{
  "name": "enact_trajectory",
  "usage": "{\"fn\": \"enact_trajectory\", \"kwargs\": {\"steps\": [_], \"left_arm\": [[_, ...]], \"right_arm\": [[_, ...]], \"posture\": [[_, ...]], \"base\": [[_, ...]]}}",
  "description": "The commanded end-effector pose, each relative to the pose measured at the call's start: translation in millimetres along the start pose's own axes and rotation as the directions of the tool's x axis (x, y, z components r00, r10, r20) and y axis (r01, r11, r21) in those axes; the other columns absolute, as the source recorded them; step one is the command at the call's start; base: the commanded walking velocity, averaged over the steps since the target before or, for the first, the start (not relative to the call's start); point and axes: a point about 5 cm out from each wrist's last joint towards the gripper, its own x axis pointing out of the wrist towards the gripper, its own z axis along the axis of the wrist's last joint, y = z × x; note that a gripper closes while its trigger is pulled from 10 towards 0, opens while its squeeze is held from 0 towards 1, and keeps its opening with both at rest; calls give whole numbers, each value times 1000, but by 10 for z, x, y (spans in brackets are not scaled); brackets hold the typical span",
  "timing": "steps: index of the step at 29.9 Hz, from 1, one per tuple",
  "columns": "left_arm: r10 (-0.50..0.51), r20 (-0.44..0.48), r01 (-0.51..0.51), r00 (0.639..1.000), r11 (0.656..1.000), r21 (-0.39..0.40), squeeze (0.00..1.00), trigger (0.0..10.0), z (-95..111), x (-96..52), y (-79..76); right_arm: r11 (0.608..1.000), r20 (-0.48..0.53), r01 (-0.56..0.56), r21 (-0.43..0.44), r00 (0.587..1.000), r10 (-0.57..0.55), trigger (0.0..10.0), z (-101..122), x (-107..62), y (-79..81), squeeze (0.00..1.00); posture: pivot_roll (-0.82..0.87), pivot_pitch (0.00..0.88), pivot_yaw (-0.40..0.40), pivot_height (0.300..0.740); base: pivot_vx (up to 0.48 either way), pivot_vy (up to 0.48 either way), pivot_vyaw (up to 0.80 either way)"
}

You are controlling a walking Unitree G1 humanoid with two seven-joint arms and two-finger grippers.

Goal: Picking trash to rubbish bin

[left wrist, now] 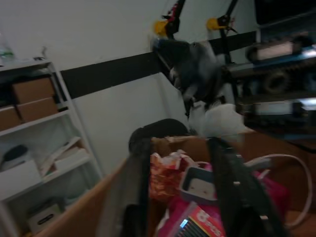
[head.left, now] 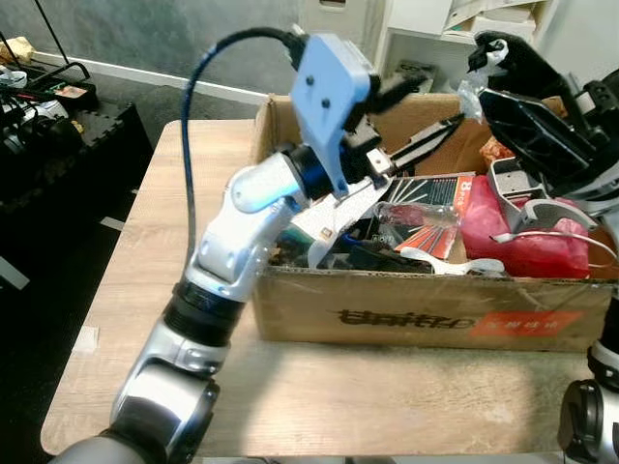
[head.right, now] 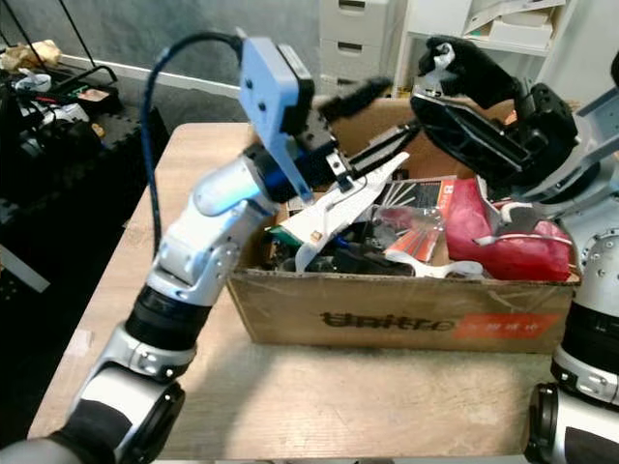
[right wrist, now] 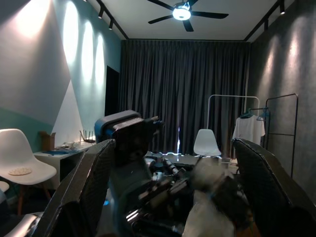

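1. The wooden desk [head.left: 155, 251] carries a cardboard box [head.left: 406, 309], the nearest thing here to a rubbish bin, and it is already heaped: a red plastic bag [head.left: 522, 237], a red-and-black printed packet [head.left: 430, 208], a white plastic piece [head.left: 445, 263] drooping over the front wall. Anything dropped on that heap could slide over the low front edge onto the desk.

2. Both arms crowd above the same opening. The left arm [head.left: 232, 251] reaches in from the near-left corner, and its blue camera housing [head.left: 329, 92] sits close to the right arm. If either swings across, I'd expect them to knock together.

3. The left claw [head.left: 411, 121] stands over the back of the box, its two black fingers spread wide with nothing between them. Closing there might snag the box wall, not rubbish.

4. The right claw [head.left: 484, 72] is raised above the box's far right side, a crumpled clear plastic scrap [head.left: 474, 97] at its tip. From the right wrist view its fingers look parted, so the hold seems slight; I cannot tell how firmly the scrap is caught. It could flutter off behind the box.
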Motion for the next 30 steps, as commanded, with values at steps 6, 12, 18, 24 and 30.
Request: {"fn": "enact_trajectory", "kwargs": {"steps": [6,12,18,24,30], "left_arm": [[-46,-5,46,999,998,-31,0,0,-39,24,-105],[-37,-14,37,999,999,-28,0,0,-52,23,-98],[-23,-14,23,1000,999,-26,0,0,-48,21,-84],[-6,-78,10,997,998,59,0,6510,-123,34,-75],[33,-38,-32,999,999,38,0,10000,-69,28,-26]], "right_arm": [[997,9,20,-73,1000,-19,10000,85,-28,-14,0],[995,20,30,-100,999,-29,10000,158,-13,-22,0],[994,19,30,-103,999,-28,10000,158,7,-8,0],[967,128,192,-171,977,-171,10000,293,46,-167,0],[939,274,293,-179,932,-239,10000,476,63,-237,0]], "posture": [[-120,111,76,740],[-121,113,80,740],[-120,113,81,740],[-118,112,85,740],[-117,112,87,740]], "base": [[0,0,0],[0,0,0],[0,0,0],[0,0,0],[0,0,0]]}}
